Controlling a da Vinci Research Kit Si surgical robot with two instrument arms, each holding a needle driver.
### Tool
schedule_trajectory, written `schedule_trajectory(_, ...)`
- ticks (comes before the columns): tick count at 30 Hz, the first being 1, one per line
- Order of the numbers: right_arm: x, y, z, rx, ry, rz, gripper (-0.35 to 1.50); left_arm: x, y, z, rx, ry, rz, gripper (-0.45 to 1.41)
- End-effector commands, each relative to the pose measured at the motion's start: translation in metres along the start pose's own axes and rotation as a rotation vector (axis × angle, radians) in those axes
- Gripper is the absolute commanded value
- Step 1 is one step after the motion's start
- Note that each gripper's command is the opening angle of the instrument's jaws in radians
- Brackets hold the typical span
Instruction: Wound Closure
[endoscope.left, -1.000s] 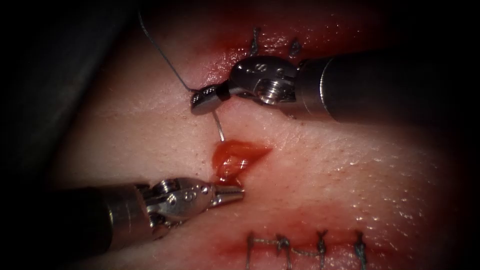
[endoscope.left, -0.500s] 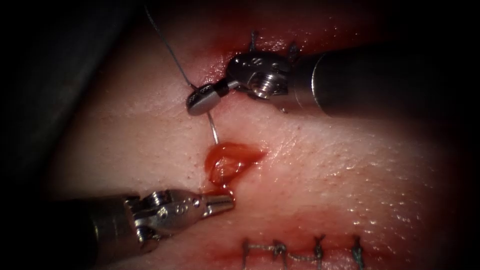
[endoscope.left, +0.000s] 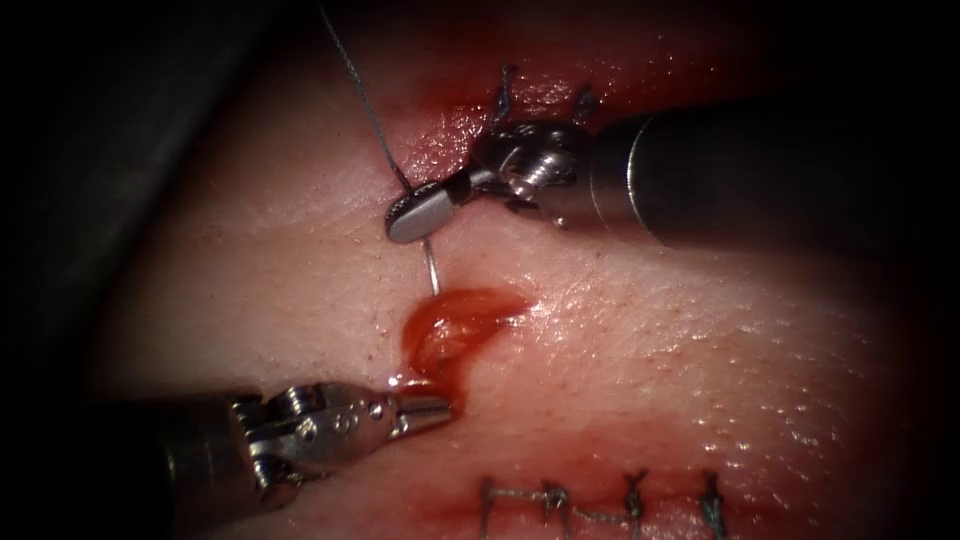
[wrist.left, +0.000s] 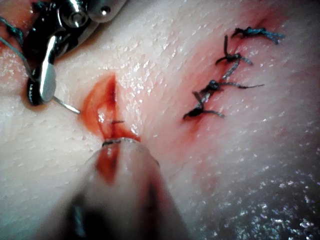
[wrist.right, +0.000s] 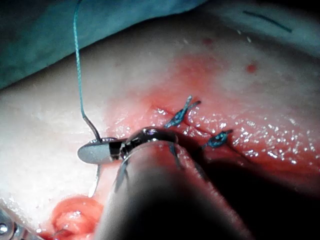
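Nearest, a row of dark finished stitches (endoscope.left: 600, 497) runs across the tissue (endoscope.left: 700, 350); just beyond it the left tool (endoscope.left: 425, 407) comes in from the left, its fingers closed on the near edge of the cut (endoscope.left: 455, 325); the cut is a short open wound, wet with red fluid (endoscope.left: 440, 345); at its far edge the needle (endoscope.left: 432, 268) points down, into the skin at the wound rim, its tip showing inside the wound; the right tool (endoscope.left: 418, 215), entering from the right, has its fingers clamped on the needle near its thread end; the thread (endoscope.left: 365, 95) climbs far and left from there; farthest, two more stitches (endoscope.left: 545, 98) sit beside the right tool's wrist.
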Motion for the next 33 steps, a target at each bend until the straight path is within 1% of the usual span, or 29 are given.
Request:
schedule_trajectory(1,-0.0004,0.0004,0.0007,0.006,-0.001,0.005,-0.35,0.0001,0.0003,0.0009,0.000,-0.001,0.000,0.12)
schedule_trajectory(2,-0.0011,0.0002,0.0007,0.015,-0.006,0.011,-0.35,0.0000,0.0001,0.0010,0.000,0.000,0.001,0.12)
schedule_trajectory(3,-0.0011,0.0002,0.0007,0.015,-0.006,0.011,-0.35,0.0000,0.0001,0.0010,0.000,0.000,0.001,0.12)
schedule_trajectory(5,-0.0025,-0.0002,0.0011,0.023,-0.007,0.027,-0.35,-0.0001,-0.0002,0.0010,-0.001,0.000,0.002,0.12)
schedule_trajectory(6,-0.0025,-0.0002,0.0011,0.023,-0.007,0.027,-0.35,-0.0001,-0.0002,0.0010,-0.001,0.000,0.002,0.12)
schedule_trajectory(8,-0.0034,-0.0005,0.0012,0.025,-0.014,0.033,-0.35,-0.0001,-0.0002,0.0010,0.000,0.002,0.001,0.12)
schedule_trajectory(9,-0.0042,-0.0008,0.0013,0.030,-0.016,0.028,-0.35,-0.0001,-0.0002,0.0010,0.001,0.002,0.001,0.12)
schedule_trajectory(19,-0.0065,-0.0009,0.0018,0.048,-0.029,0.056,-0.35,-0.0001,-0.0002,0.0008,-0.001,0.005,0.001,0.12)
schedule_trajectory(20,-0.0068,-0.0009,0.0017,0.044,-0.026,0.054,-0.35,-0.0001,-0.0002,0.0008,-0.001,0.005,0.000,0.12)
schedule_trajectory(21,-0.0066,-0.0010,0.0015,0.027,0.001,0.059,-0.35,-0.0001,-0.0002,0.0008,-0.001,0.005,0.001,0.12)
schedule_trajectory(22,-0.0058,-0.0011,0.0012,0.015,0.062,0.006,-0.01,-0.0001,-0.0002,0.0008,0.000,0.005,0.000,0.12)
schedule_trajectory(23,-0.0058,-0.0011,0.0012,0.015,0.062,0.006,-0.01,-0.0001,-0.0002,0.0008,0.000,0.005,0.000,0.12)
schedule_trajectory(24,-0.0047,-0.0011,0.0008,-0.026,0.108,-0.085,0.54,-0.0001,-0.0002,0.0008,0.000,0.005,0.000,0.12)
schedule_trajectory(25,-0.0042,-0.0011,0.0008,-0.043,0.126,-0.144,0.84,-0.0001,-0.0002,0.0008,0.000,0.004,0.000,0.12)
schedule_trajectory(26,-0.0042,-0.0011,0.0008,-0.043,0.126,-0.144,0.84,-0.0001,-0.0002,0.0008,0.000,0.004,0.000,0.12)
schedule_trajectory(27,-0.0031,-0.0011,0.0006,-0.103,0.173,-0.227,1.16,-0.0001,-0.0002,0.0008,0.000,0.004,-0.001,0.12)
schedule_trajectory(28,-0.0026,-0.0011,0.0005,-0.132,0.192,-0.272,1.23,-0.0001,-0.0001,0.0008,0.000,0.004,-0.001,0.12)
schedule_trajectory(29,-0.0026,-0.0011,0.0005,-0.132,0.192,-0.272,1.23,-0.0001,-0.0001,0.0008,0.000,0.004,-0.001,0.12)
schedule_trajectory(30,-0.0014,-0.0012,0.0001,-0.193,0.227,-0.365,1.33,-0.0001,-0.0001,0.0007,0.000,0.004,-0.001,0.12)
schedule_trajectory(33,-0.0002,-0.0014,-0.0004,-0.278,0.265,-0.462,1.38,-0.0001,-0.0001,0.0007,0.000,0.004,-0.001,0.12)
